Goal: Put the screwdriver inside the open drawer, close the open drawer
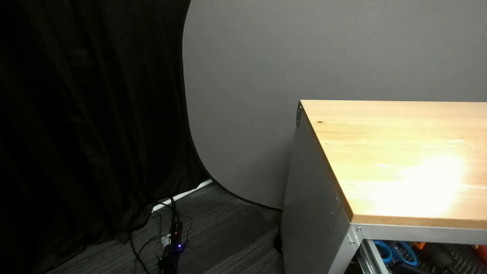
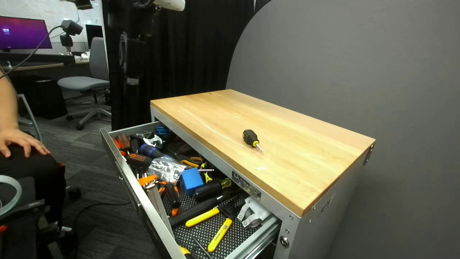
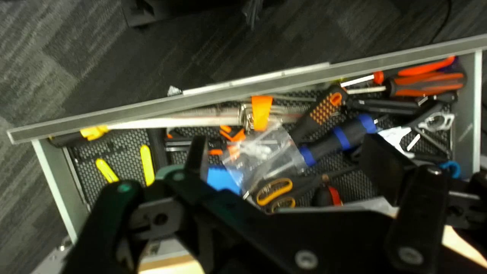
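The screwdriver point(image 2: 250, 137), short with a black and yellow handle and a metal shaft, lies on the light wooden top point(image 2: 287, 169) of the grey cabinet. It does not show in the wrist view. The open drawer point(image 2: 139, 192) is pulled out below the top and holds many tools; the wrist view point(image 3: 152, 109) shows it from above, and a corner of it shows in an exterior view point(image 1: 374, 257). My gripper point(image 3: 287, 160) is above the drawer, fingers wide apart, with nothing between them. The gripper point(image 2: 132, 77) looks dark against the black curtain.
A clear plastic bag point(image 3: 262, 152), a blue block point(image 3: 222, 179) and yellow-handled tools point(image 2: 220, 234) lie in the drawer. A seated person point(image 2: 21, 144) is beyond the drawer front. A grey backdrop point(image 2: 359, 64) stands behind the cabinet. Cables point(image 1: 173, 243) lie on the floor.
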Robot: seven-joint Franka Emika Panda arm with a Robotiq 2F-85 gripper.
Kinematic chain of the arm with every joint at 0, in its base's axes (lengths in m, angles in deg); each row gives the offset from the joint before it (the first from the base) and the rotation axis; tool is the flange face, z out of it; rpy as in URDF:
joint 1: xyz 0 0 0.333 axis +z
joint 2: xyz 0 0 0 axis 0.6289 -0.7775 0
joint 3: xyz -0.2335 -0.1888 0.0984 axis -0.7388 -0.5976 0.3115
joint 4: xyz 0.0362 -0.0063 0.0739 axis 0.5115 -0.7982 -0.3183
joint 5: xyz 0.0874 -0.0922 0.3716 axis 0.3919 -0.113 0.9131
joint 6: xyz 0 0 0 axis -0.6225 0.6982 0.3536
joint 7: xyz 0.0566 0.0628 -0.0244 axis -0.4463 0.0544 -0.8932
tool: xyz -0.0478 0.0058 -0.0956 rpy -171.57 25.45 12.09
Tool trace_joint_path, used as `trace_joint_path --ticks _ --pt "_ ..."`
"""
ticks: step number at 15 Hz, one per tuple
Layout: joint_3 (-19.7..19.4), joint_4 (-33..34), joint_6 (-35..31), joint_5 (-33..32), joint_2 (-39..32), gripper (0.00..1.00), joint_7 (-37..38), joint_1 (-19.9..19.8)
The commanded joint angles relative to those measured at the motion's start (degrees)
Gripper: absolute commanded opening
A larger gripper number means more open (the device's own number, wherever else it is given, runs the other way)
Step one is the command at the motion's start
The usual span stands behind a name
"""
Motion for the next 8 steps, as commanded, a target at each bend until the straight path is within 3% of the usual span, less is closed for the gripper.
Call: trace_joint_path --ticks 1,4,8 --pt "0.8 7.0 -12.2 -0.7 -7.9 1.0 0.9 1.1" --pt "0.8 15.4 -18.0 -3.3 -16.1 1.0 0.8 1.4" --pt "-1.3 28.5 -15.5 -8.9 -26.6 1.0 -0.9 1.5"
